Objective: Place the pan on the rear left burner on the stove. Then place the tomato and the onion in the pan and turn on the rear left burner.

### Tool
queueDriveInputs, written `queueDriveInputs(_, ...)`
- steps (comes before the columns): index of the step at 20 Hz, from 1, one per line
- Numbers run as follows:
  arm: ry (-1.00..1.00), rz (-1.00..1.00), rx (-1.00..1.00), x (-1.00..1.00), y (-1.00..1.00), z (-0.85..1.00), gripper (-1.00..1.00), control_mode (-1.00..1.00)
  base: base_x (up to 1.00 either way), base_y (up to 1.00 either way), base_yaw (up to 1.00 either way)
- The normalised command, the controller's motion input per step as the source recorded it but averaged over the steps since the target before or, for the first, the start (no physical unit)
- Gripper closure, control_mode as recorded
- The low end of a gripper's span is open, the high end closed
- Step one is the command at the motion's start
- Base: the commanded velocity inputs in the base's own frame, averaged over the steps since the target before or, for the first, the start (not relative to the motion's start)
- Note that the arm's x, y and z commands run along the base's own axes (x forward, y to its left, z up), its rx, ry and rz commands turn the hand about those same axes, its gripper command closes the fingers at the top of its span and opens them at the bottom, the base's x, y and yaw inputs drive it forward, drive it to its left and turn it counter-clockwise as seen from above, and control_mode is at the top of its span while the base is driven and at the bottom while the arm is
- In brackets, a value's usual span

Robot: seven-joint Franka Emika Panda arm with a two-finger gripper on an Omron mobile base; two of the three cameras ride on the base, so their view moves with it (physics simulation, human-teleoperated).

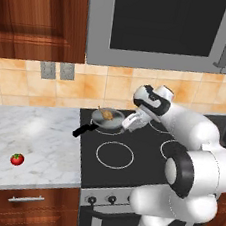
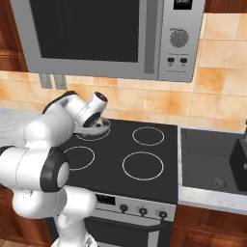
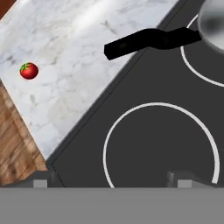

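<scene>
The steel pan (image 1: 109, 119) sits on the rear left burner (image 1: 113, 131) of the black stove (image 1: 128, 165), its black handle (image 1: 84, 129) pointing out toward the counter. The tan onion (image 1: 104, 114) lies inside the pan. The red tomato (image 1: 17, 159) rests on the marble counter (image 1: 40, 141), far left of the stove and near its front edge. My gripper (image 1: 131, 122) hovers open just right of the pan, holding nothing. The hand view looks down past the open gripper (image 3: 111, 181) at the pan handle (image 3: 148, 41), the pan's rim (image 3: 214, 24) and the tomato (image 3: 29, 71).
The larger front left burner circle (image 3: 159, 144) lies below the hand. Stove knobs (image 2: 142, 210) line the steel front panel. A microwave (image 2: 96, 34) hangs over the stove. A dark sink (image 2: 212, 164) lies to the stove's right.
</scene>
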Motion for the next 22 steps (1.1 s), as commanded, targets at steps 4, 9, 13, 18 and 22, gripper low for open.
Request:
queueDriveInputs(4, 0.03, -0.09, -0.08, -0.16, 0.39, 0.23, -1.0, -1.0, 0.0, 0.0, 0.0)
queueDriveInputs(9, 0.01, -0.04, -0.13, -0.09, 0.47, 0.21, -1.0, -1.0, 0.0, 0.0, 0.0)
queueDriveInputs(13, 0.0, 0.0, -0.16, -0.18, 0.49, 0.18, -1.0, -1.0, 0.0, 0.0, 0.0)
queueDriveInputs(18, 0.01, 0.0, -0.15, -0.2, 0.51, 0.14, -1.0, -1.0, 0.0, 0.0, 0.0)
queueDriveInputs(22, 0.01, 0.0, -0.13, -0.07, 0.48, 0.19, -1.0, -1.0, 0.0, 0.0, 0.0)
